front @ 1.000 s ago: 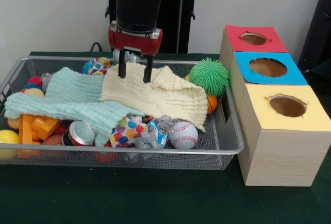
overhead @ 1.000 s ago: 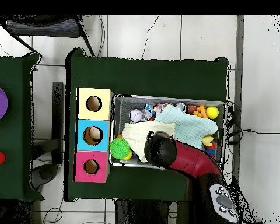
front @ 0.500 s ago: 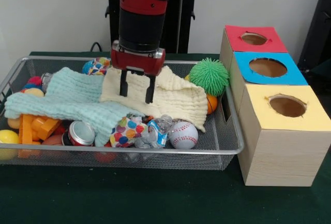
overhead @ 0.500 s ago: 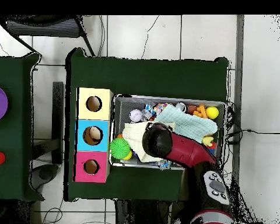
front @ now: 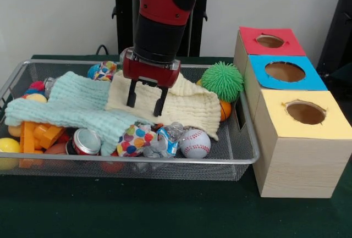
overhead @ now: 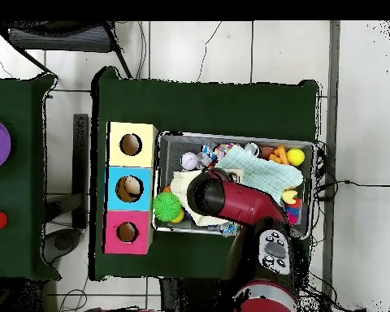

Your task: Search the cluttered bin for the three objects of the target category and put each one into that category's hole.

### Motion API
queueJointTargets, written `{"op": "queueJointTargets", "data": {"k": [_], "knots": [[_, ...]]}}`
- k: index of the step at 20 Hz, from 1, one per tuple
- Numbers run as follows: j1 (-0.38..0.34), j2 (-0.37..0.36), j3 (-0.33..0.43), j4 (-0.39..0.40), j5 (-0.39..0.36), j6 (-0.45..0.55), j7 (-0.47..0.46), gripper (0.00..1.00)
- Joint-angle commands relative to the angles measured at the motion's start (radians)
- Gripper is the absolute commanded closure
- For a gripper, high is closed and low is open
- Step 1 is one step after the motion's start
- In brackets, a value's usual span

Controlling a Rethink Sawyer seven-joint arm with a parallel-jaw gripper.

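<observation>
- The hand (front: 146,98) is seen in the front view hanging from the red and black arm (front: 162,15) over the middle of the bin (front: 242,161); its two dark fingers (front: 132,94) are spread apart, with a clear gap between them, and nothing is gripped.
- The fingertips are seen down at the cream waffle cloth (front: 187,103); whether they press into it or stop just above cannot be told.
- In the overhead view the hand is hidden under the arm's round head (overhead: 205,195).
- A mint-green waffle cloth (front: 71,106) is spread beside the cream one, across the bin's left half in the front view.
- One polka-dot fabric piece (front: 135,139) is found at the bin's near edge, partly tucked under the mint-green cloth, just beside a red can (front: 85,140) and a crumpled clear wrapper (front: 168,138).
- A second polka-dot piece (front: 103,70) is seen at the far edge, behind the mint-green cloth and left of the hand.
- A baseball (front: 195,143) lies near the front rim, and a green spiky ball (front: 222,81) sits at the bin's right end.
- The hole (front: 305,112) in the yellow-topped box (front: 300,155) is found on the desk (front: 165,210) to the right of the bin, nearest the camera, ahead of the blue-topped box (front: 286,73) and red-topped box (front: 269,41).
</observation>
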State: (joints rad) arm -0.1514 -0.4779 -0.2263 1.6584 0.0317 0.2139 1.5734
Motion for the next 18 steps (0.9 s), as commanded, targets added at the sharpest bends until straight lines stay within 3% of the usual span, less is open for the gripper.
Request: {"op": "queueJointTargets", "data": {"k": [1, 5, 9, 11, 15, 18], "knots": [[0.057, 0.058, -0.133, -0.107, -0.002, 0.054, 0.181, 0.00], [0.069, 0.045, -0.134, -0.081, -0.003, 0.033, 0.175, 0.00], [0.106, 0.011, -0.166, -0.003, 0.013, -0.027, 0.225, 0.00], [0.122, 0.026, -0.176, 0.021, 0.024, -0.053, 0.252, 0.00], [0.093, 0.081, -0.116, 0.054, 0.037, -0.160, 0.278, 0.00], [0.084, 0.098, -0.092, 0.068, 0.043, -0.177, 0.279, 0.00]]}}
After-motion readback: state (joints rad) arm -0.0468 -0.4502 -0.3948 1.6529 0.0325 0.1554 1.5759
